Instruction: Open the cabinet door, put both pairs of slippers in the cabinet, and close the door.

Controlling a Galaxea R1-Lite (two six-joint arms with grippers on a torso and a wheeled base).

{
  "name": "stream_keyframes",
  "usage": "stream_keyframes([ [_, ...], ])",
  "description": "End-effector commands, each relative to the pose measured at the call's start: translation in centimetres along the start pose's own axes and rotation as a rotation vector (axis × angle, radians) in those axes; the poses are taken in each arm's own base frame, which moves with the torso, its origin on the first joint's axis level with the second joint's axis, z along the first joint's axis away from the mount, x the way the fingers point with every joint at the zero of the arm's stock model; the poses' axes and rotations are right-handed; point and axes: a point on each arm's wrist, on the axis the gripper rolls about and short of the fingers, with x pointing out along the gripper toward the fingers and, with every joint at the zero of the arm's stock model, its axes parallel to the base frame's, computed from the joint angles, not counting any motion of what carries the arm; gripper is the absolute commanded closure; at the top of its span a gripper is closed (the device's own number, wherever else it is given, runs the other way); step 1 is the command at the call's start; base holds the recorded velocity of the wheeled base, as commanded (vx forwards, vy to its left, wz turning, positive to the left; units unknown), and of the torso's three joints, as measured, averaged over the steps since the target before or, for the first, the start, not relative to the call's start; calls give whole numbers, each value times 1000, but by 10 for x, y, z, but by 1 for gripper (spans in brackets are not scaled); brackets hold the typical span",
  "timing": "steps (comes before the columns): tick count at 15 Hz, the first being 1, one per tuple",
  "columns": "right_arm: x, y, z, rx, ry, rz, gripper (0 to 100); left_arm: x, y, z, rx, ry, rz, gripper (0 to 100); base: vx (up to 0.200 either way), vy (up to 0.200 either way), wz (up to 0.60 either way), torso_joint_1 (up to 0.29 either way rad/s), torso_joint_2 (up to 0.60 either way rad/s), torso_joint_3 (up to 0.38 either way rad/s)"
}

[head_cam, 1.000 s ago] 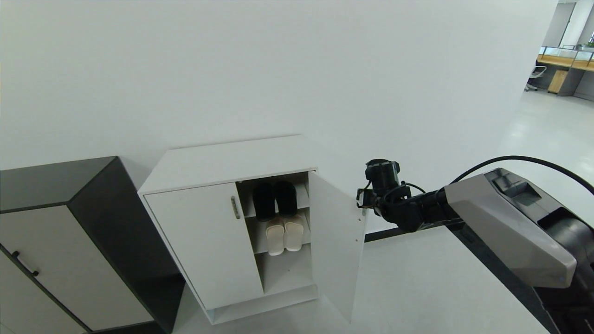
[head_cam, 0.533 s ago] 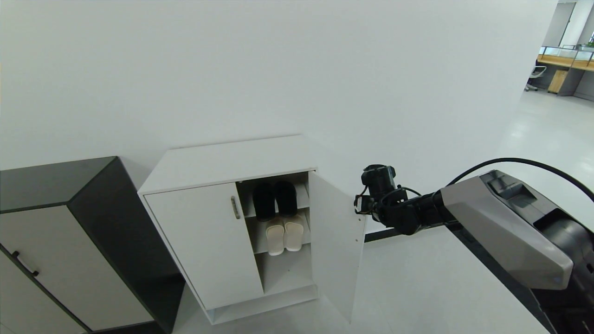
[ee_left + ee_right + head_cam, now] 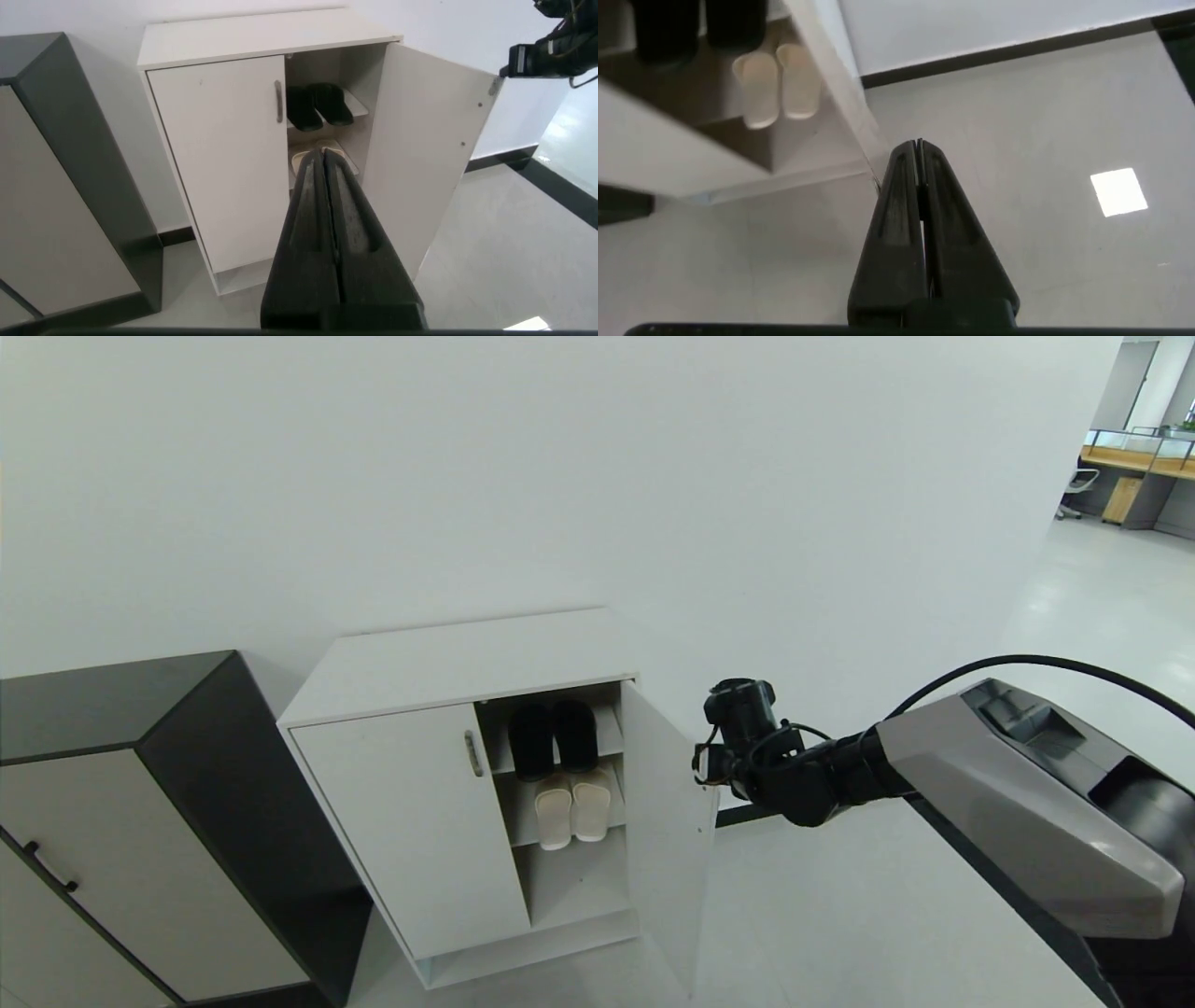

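Right gripper [image 3: 702, 769] sits just beside the cabinet door [image 3: 667, 831].

Shut left door [image 3: 411, 821] hides half the cabinet [image 3: 448, 658] interior; left gripper [image 3: 324, 159] covers most of the pale slippers [image 3: 299, 163]; dark cabinet [image 3: 140, 803] cut off at left.

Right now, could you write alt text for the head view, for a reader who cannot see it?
A white cabinet stands with its right door open, black slippers on the upper shelf, cream slippers on the shelf below. The right tool is at the door's outer edge. A dark cabinet stands beside it.
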Motion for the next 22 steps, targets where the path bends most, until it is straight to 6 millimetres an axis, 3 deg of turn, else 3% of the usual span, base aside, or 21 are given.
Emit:
stream_keyframes([
  [1,-24,21,-3,-17,3,55,100,0,0,0,0,1,-1,100,0,0,0,0,0,0],
  [3,-42,35,-1,-17,-5,93,100,0,0,0,0,1,1,100,0,0,0,0,0,0],
  [5,-50,35,2,-11,-28,105,100,0,0,0,0,1,1,100,0,0,0,0,0,0],
  [10,-56,31,-7,-63,-34,115,100,0,0,0,0,1,1,100,0,0,0,0,0,0],
  [14,-63,42,-13,-79,-23,157,100,0,0,0,0,1,1,100,0,0,0,0,0,0],
  [22,-65,45,-17,-90,-13,166,100,0,0,0,0,1,1,100,0,0,600,4,1,1],
])
